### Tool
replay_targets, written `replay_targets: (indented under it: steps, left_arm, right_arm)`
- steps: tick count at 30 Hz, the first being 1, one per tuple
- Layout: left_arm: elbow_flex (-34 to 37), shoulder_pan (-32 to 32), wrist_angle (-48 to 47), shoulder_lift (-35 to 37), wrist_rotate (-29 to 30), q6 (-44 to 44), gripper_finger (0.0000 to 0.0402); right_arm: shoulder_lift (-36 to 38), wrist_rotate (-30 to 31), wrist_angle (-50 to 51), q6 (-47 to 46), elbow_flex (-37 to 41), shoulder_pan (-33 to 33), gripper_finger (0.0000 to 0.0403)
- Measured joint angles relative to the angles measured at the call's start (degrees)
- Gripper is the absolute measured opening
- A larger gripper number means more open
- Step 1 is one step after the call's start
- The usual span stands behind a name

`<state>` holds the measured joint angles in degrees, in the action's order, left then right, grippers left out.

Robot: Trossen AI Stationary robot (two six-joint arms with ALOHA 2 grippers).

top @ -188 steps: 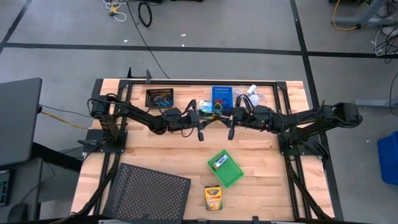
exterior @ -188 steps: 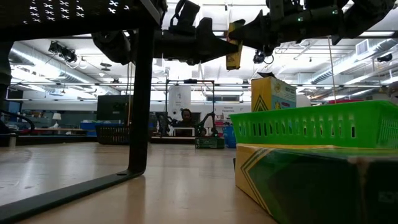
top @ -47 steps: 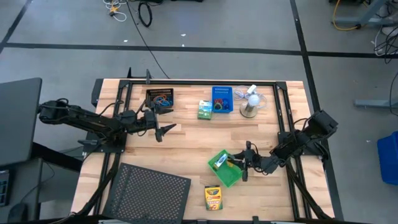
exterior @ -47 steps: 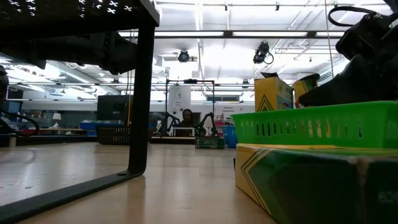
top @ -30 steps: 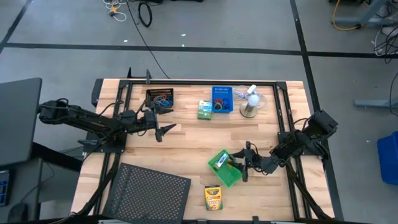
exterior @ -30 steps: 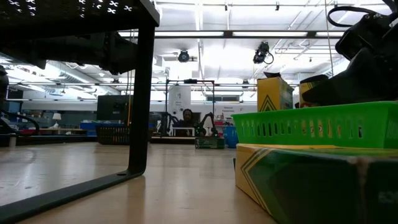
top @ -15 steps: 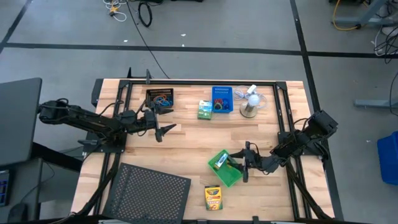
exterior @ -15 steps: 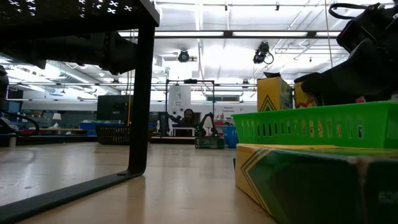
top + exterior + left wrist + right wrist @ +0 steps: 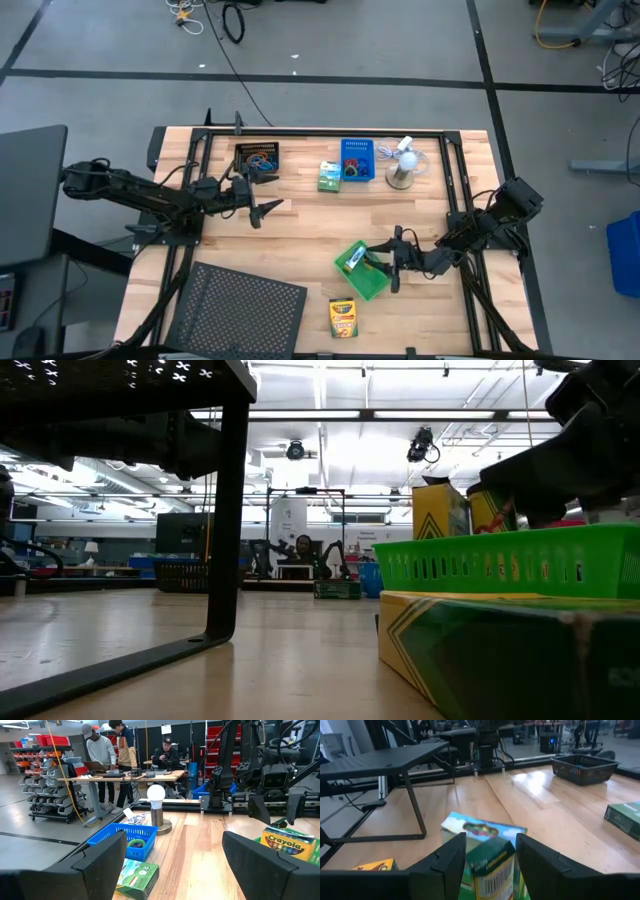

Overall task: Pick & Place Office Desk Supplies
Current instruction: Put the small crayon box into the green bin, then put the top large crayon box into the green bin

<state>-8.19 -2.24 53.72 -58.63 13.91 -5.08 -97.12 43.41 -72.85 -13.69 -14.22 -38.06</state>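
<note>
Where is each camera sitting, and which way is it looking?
High view: above, looking straight down at the table; both arms show.
Low view: at tabletop height, looking across at the green bin; the right arm hangs above.
Left wrist view: on the left arm, facing the blue bin and lamp; the left gripper frames it.
Right wrist view: on the right arm, facing a green-white box between the right gripper's jaws.
Shared: both wrist views show the crayon box.

Green bin [image 9: 362, 271] holding a green-white box [image 9: 492, 865] near the table's front, yellow crayon box [image 9: 343, 318] before it; black bin [image 9: 257, 157], second green-white box [image 9: 329, 176] and blue bin [image 9: 356, 159] along the rear.
</note>
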Motion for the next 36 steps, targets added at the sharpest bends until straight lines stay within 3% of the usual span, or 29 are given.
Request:
replay_targets:
  steps: [13,21,24,29,36]
  left_arm:
    - [0.00,0.02,-0.14,0.00,-1.07,1.20,0.0335]
    - [0.00,0.01,-1.35,-0.02,-1.08,1.53,0.0335]
    - [-1.70,0.00,-5.72,-0.02,-1.26,2.52,0.0335]
    - [-12.77,0.06,-28.18,-2.18,-0.01,4.94,0.0335]
    - [-30.60,-1.30,-47.47,-14.71,2.40,3.95,0.0335]
  right_arm:
    - [0.43,0.95,-11.56,13.45,0.00,0.00,0.0181]
    - [4.82,-2.09,-10.70,19.41,-0.07,-0.02,0.0181]
    - [7.26,-2.06,-5.06,20.50,-0.71,0.00,0.0181]
    - [12.97,-1.35,11.98,20.59,-4.37,1.32,0.0181]
    - [23.57,0.62,33.02,18.32,-6.85,3.50,0.0181]
